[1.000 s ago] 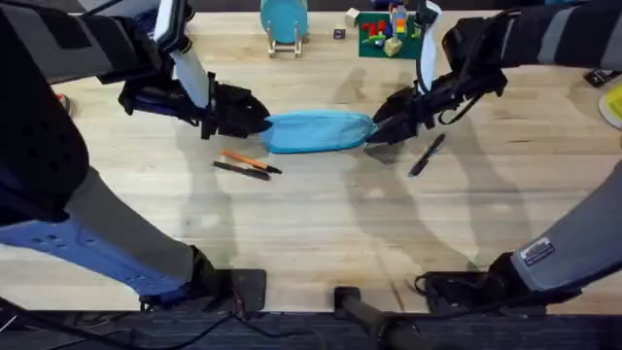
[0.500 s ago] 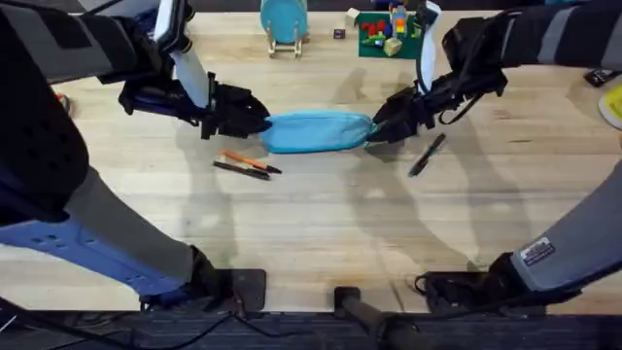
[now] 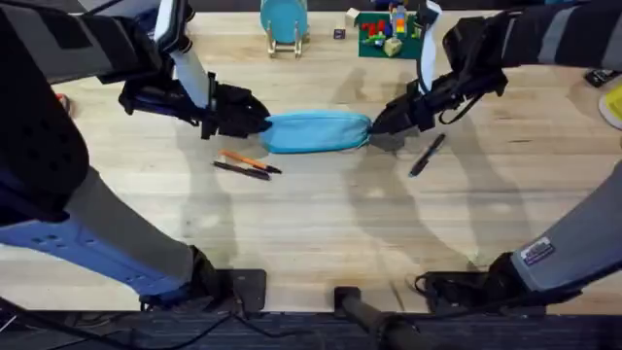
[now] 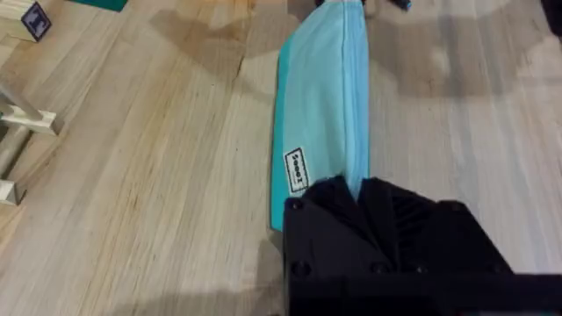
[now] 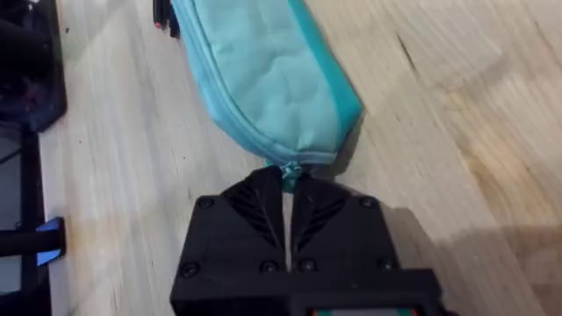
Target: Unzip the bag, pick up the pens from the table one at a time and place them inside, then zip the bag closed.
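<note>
Across the middle of the light wood surface (image 3: 321, 233) lies the light blue bag (image 3: 316, 131), stretched lengthwise between the two arms. At the bag's left end, the left end effector (image 3: 260, 123) is clenched on the fabric; its wrist view shows the black fingers (image 4: 338, 202) closed over the end by the small label. At the bag's right end, the right end effector (image 3: 373, 127) is pinched onto the zipper pull (image 5: 290, 169), its fingers pressed nearly together around the tab. Just in front of the bag's left half lie an orange pen (image 3: 245, 159) and a black pen (image 3: 241, 170), side by side. Another black pen (image 3: 427, 155) lies just beyond the bag's right end, slanted.
</note>
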Robot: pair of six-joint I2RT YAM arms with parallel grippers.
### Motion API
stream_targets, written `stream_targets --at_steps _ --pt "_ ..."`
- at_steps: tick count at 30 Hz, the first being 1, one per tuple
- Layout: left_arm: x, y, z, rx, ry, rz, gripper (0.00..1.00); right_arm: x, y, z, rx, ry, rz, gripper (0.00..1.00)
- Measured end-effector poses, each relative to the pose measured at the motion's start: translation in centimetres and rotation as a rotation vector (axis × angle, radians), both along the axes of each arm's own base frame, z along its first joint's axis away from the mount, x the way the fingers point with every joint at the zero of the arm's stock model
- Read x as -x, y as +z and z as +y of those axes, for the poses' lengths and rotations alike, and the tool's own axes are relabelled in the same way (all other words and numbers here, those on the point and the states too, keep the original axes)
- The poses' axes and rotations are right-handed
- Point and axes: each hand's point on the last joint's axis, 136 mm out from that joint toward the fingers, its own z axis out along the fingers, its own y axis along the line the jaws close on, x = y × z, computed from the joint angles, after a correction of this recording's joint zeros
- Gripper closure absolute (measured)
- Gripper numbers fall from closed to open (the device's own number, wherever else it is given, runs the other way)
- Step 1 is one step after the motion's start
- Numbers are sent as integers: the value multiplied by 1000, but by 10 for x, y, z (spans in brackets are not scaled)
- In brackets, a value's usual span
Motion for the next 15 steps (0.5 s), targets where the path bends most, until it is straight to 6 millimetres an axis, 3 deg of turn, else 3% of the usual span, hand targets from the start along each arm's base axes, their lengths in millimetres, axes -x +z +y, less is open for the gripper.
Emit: stream_targets --at_steps 15 --pt "0 0 0 0 0 0 958 -1 1 -2 3 -14 13 970"
